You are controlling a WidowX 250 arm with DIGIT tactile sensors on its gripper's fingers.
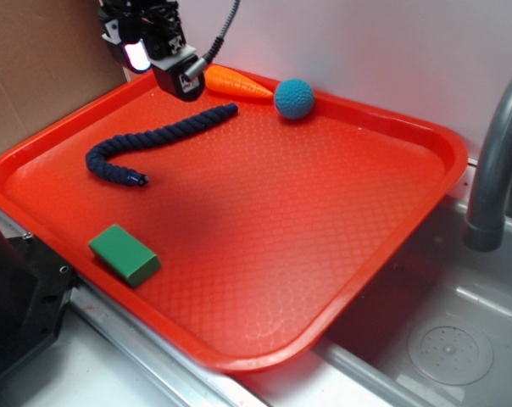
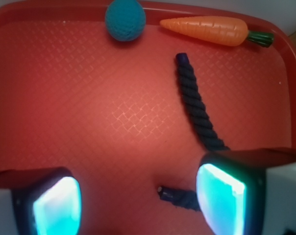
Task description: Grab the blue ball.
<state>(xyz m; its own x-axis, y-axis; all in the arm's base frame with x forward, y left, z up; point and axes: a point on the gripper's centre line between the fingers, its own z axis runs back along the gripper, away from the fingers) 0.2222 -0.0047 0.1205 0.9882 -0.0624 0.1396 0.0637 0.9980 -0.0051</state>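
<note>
The blue ball (image 1: 294,98) is a small teal sphere with a bumpy surface. It rests against the far rim of the red tray (image 1: 447,148), just beside the tip of a toy carrot (image 1: 236,83). My gripper (image 1: 181,80) hangs above the tray's far left corner, well to the left of the ball. In the wrist view the ball (image 2: 125,19) sits at the top, far from my gripper (image 2: 138,200). The jaws stand wide apart with nothing between them except an end of the rope on the tray below.
A dark navy rope (image 1: 154,140) curves across the tray's left part and passes under my right finger (image 2: 221,196). A green block (image 1: 125,254) lies near the front left rim. A grey faucet (image 1: 498,161) and a steel sink (image 1: 447,348) are to the right.
</note>
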